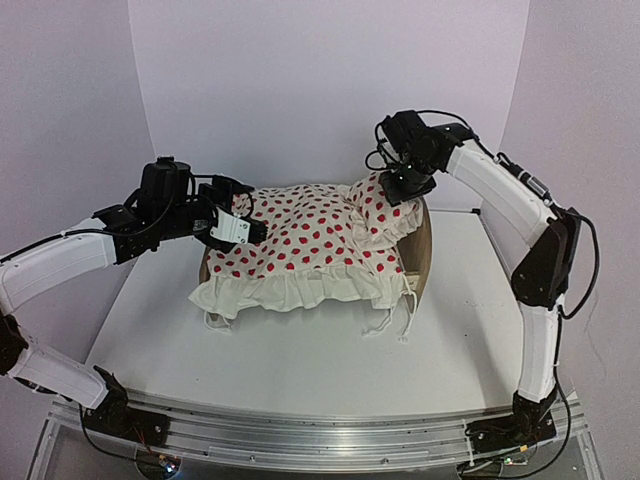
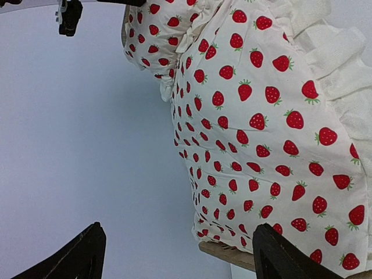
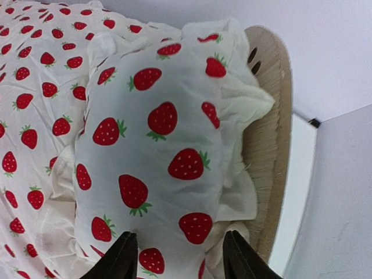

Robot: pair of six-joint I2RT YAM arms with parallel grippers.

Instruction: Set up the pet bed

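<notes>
Sitting mid-way across the white bench [image 1: 300,360], the pet bed [image 1: 427,255] is lying almost wholly under a strawberry-print ruffled blanket [image 1: 300,245]; only its rounded headboard [image 3: 270,133] is showing at the right end, and a strip of footboard [image 2: 224,251] at the left; a matching pillow [image 1: 385,208] is leaning against the headboard; the right claw [image 1: 405,188] is hovering over the pillow, its fingers [image 3: 123,258] standing apart with tips at the fabric; the left claw [image 1: 250,232] is hanging at the foot end, spread wide, gripping nothing.
</notes>
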